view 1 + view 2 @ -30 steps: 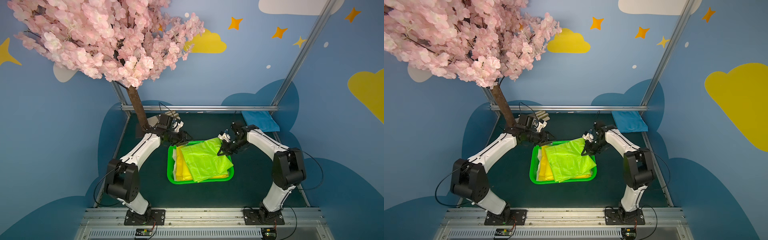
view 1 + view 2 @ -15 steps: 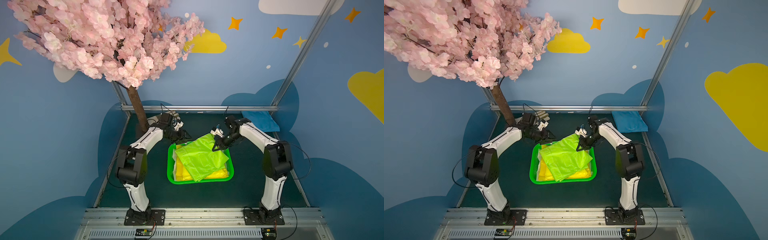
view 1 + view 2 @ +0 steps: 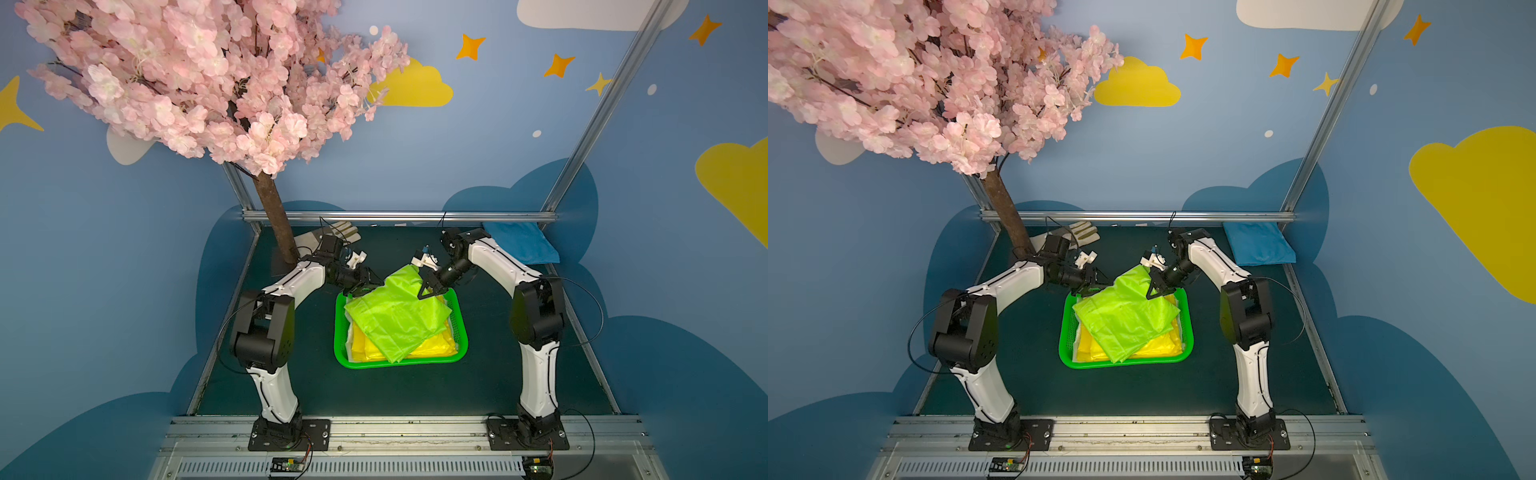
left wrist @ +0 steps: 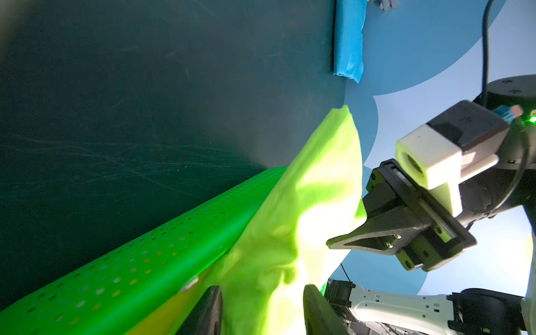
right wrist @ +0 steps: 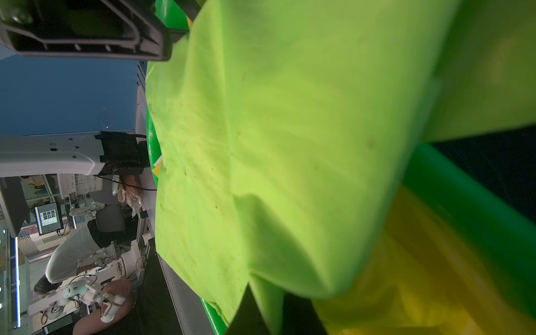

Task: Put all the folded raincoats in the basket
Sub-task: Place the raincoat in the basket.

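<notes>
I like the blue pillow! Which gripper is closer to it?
Right. The right gripper holds the raincoat on the basket's side toward the blue pillow; the left gripper is across the basket, farther.

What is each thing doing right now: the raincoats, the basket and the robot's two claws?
lime raincoat: draped over the basket, far corner held up.
yellow raincoat: folded flat, under the lime one.
basket: upright, holding both raincoats.
left gripper: open, lime fold between its jaws.
right gripper: shut on the raised corner.

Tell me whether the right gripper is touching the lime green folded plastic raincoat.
Touching. In the right wrist view, the right gripper is closed on a fold of the lime green plastic raincoat, which is pinched between its jaws.
</notes>
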Motion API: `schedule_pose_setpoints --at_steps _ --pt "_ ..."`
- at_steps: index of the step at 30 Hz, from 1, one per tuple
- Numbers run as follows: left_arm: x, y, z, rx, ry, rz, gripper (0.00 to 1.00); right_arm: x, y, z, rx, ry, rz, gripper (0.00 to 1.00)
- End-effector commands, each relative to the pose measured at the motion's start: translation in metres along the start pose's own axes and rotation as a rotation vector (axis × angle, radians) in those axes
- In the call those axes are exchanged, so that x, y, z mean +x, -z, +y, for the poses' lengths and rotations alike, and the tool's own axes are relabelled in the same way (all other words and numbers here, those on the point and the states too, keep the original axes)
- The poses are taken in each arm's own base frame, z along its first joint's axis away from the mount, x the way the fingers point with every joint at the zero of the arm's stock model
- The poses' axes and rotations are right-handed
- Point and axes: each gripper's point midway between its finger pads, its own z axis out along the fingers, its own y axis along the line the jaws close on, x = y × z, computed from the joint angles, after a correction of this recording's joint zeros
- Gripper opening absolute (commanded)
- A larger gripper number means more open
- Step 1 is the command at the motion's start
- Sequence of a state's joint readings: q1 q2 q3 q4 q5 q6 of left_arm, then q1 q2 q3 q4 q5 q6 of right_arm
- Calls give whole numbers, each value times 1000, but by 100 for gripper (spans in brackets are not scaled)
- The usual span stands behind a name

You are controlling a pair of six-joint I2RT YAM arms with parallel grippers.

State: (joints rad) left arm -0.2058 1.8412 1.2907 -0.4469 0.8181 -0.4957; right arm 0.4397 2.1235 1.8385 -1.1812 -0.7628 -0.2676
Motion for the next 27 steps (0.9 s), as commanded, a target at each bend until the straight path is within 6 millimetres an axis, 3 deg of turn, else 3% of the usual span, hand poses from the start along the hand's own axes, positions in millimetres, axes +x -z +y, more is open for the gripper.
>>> schedule_pose_setpoints --at_steps 1,6,7,9,10,13,18,20,22,27 --pt "11 0 -8 34 -6 24 43 -5 -8 6 -44 21 17 10" --pt "10 4 -5 4 6 8 23 -6 -9 7 -31 12 30 15" --pt "10 5 -6 -1 7 3 17 -7 -8 8 -31 12 25 20" --pt "9 7 -5 -11 11 -5 7 -9 -4 7 0 -7 12 48" --pt "9 7 -6 -14 12 -8 3 -10 -1 6 19 -19 3 55" --pt "10 13 -5 -30 20 -27 2 -16 16 1 120 -68 -49 74" --pt "10 22 -4 -50 48 -77 3 -13 76 -21 379 -294 -249 76" --pt "11 27 -2 -51 83 -102 2 -4 95 -17 389 -375 -360 76" --pt "12 31 4 -65 132 -128 3 4 100 -4 352 -412 -438 73" --pt "22 39 24 -118 281 -183 3 35 64 29 182 -506 -472 67"
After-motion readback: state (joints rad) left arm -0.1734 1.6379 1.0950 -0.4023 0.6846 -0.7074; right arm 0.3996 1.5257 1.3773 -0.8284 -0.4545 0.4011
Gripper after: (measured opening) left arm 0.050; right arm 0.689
